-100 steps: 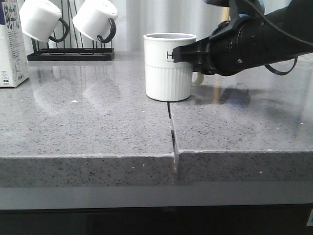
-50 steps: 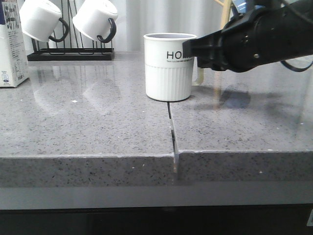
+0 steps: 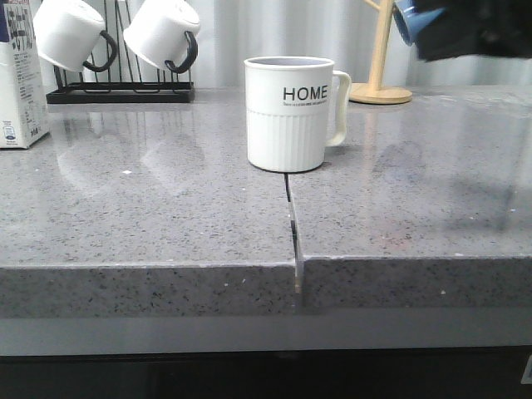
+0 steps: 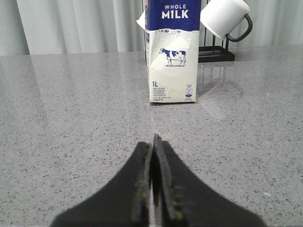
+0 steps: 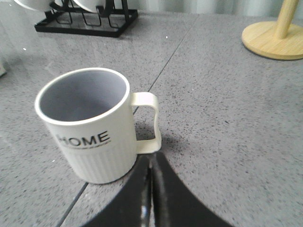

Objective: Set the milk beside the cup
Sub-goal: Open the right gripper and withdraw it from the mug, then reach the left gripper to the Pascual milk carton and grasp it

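Observation:
The milk [image 3: 18, 83] is a tall white carton with a dark blue top, standing upright at the far left of the grey counter. In the left wrist view the milk [image 4: 171, 61] stands ahead of my left gripper [image 4: 152, 142], which is shut, empty and well short of it. The cup [image 3: 288, 112], white and ribbed with "HOME" lettering, stands mid-counter with its handle to the right. My right gripper [image 5: 151, 158] is shut and empty above the counter, up and to the right of the cup [image 5: 90, 127]. Only a dark part of the right arm [image 3: 474, 29] shows at the front view's top right.
A black rack [image 3: 120, 93] with two white black-handled mugs [image 3: 162, 33] stands at the back left. A wooden stand [image 3: 381, 91] with a blue mug [image 3: 407, 18] is at the back right. A seam [image 3: 293, 233] runs from the cup to the counter's front edge.
My right arm has pulled away from the cup, up and to the right, uncovering its lettering and handle. The cup and the milk have not moved.

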Robot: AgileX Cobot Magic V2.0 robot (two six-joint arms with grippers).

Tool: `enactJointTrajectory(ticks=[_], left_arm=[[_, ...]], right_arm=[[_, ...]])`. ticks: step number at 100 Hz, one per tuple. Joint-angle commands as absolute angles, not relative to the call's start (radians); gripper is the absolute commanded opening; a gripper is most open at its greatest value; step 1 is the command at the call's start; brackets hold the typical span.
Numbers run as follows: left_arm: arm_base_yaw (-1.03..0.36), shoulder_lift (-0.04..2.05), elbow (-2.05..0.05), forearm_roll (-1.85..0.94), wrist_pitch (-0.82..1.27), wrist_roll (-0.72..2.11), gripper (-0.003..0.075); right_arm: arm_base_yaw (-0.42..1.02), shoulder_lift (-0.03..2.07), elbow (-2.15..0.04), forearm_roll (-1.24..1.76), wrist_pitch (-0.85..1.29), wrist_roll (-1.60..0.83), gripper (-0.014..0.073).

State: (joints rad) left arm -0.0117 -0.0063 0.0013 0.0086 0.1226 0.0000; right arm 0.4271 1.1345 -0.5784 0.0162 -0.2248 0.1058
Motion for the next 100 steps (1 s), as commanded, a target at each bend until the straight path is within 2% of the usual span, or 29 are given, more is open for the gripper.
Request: enactJointTrajectory(ticks=[1,39,65,86,100], left_arm=[[-0.010,-0.037,0.044,0.000,0.040,-0.008,-0.0021],[-0.010,-0.037,0.044,0.000,0.040,-0.008,-0.0021],[-0.008,-0.037,0.044,0.000,0.040,-0.008,-0.0021],[-0.008,-0.037,0.044,0.000,0.008,-0.008,-0.0021],[-0.008,-0.037,0.010,0.000,-0.008,-0.008,-0.0021]], right_arm=[[0.426,1.018,-0.577,0.013,-0.226,0.101,-0.0073],[0.426,0.571,-0.425,0.013,-0.022,0.103,-0.0069],[0.425,0.269,-0.403,0.013,0.288,0.102,-0.0069],[0.425,0.091,-0.329,0.013,0.336,0.102,-0.0069],[0.425,0.045,-0.317,0.013,0.334,0.102,-0.0069]])
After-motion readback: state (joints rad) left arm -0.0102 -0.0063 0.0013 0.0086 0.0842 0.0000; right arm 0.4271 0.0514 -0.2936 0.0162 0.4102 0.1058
